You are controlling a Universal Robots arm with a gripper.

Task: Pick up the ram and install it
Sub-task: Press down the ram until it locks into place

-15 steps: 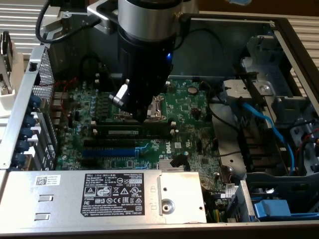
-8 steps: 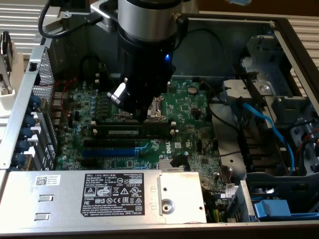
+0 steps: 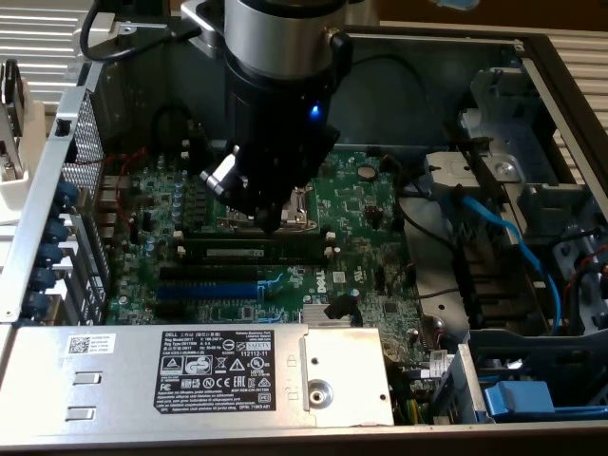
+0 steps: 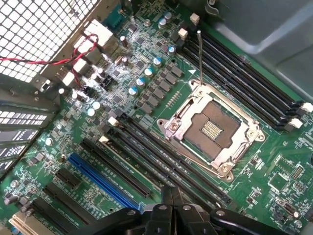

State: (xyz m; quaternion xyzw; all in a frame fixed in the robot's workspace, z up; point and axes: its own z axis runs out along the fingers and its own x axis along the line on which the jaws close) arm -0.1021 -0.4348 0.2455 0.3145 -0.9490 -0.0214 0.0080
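Note:
The ram [image 3: 285, 253], a long dark stick with a white label, stands on edge in one of the black slots on the green motherboard [image 3: 366, 204], just in front of the CPU socket [image 3: 294, 204]. My gripper [image 3: 270, 228] hangs right over the ram, fingers shut together, tips at or just above its top edge; I cannot tell if they touch. In the wrist view the shut gripper [image 4: 171, 195] points down at the row of slots, where a thin pale strip [image 4: 124, 157] runs along one slot, likely the ram seen edge-on.
A blue expansion slot [image 3: 204, 290] [image 4: 105, 178] lies beside the black slots. The silver power supply [image 3: 190, 366] fills the near side. A blue cable [image 3: 503, 233] and drive cage sit at the exterior view's right. A perforated case wall [image 4: 39, 29] and red wire [image 4: 29, 61] border the board.

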